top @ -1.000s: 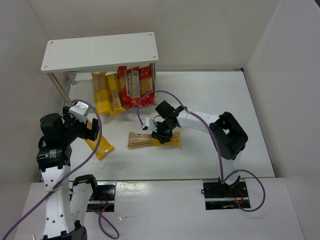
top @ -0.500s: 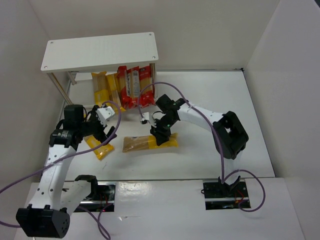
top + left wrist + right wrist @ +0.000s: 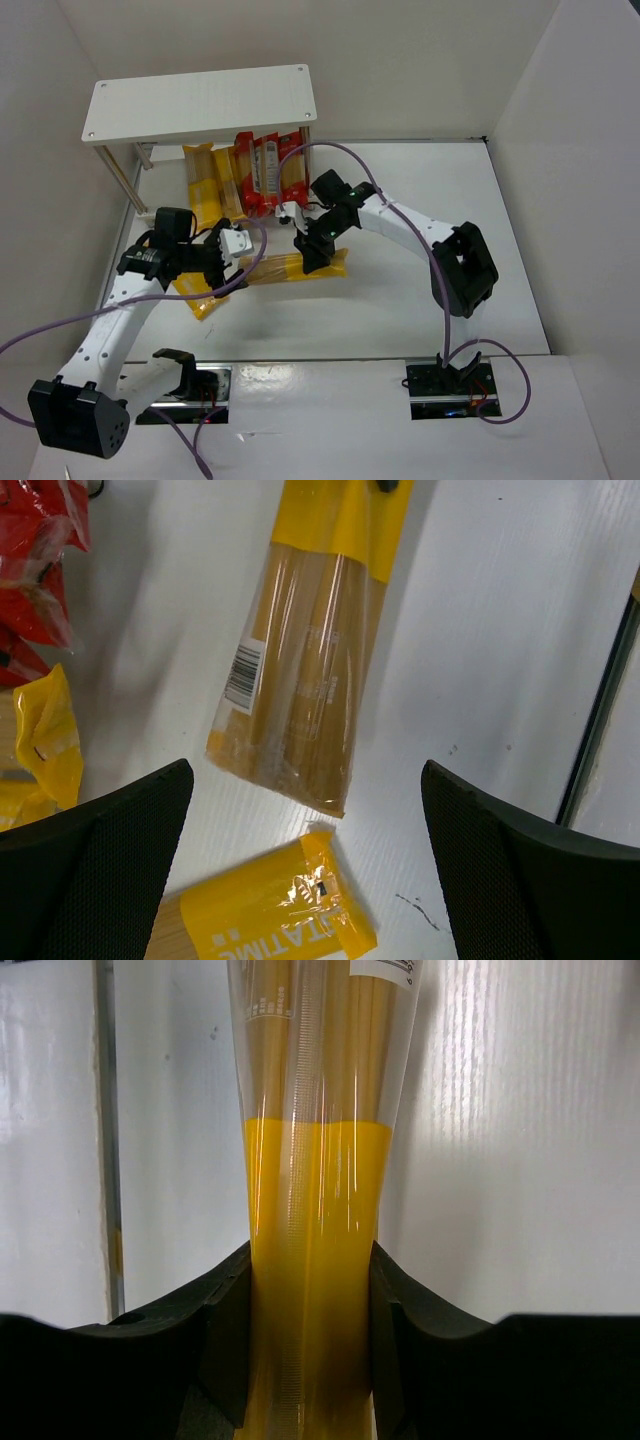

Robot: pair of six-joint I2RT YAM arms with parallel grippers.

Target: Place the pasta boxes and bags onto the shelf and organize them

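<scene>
- Right end effector (image 3: 312, 252): fingers closed on the yellow spaghetti pack (image 3: 295, 267). In the right wrist view both pads press its yellow end (image 3: 312, 1290) from either side, with no gap showing.
- Held pack lies roughly crosswise above the tabletop (image 3: 470, 220), in front of the shelf (image 3: 200, 100). It is lifted, not sliding.
- Change over the last second: the pack has moved left and a little toward the shelf, carried along by the right arm.
- Left end effector (image 3: 305, 780): fingers spread wide, holding nothing. It hangs over the free, clear-windowed end of the same pack (image 3: 300, 680).
- Change: the left arm has swung in from the left edge of the tabletop to the middle.
- Second yellow pack (image 3: 200, 295) lies loose on the tabletop, its end (image 3: 270, 910) just beside the held pack's end. Not gripped.
- Stored packs (image 3: 245, 175), yellow and red, already stand in a row under the shelf's top board.
- Judgement: the left arm looks set up either to take the free end of the held pack or to go for the loose one. Two packs are left to shelve.
- Risk: the two arms are close over one pack, so a collision or a tug on the wrapper is possible.
</scene>
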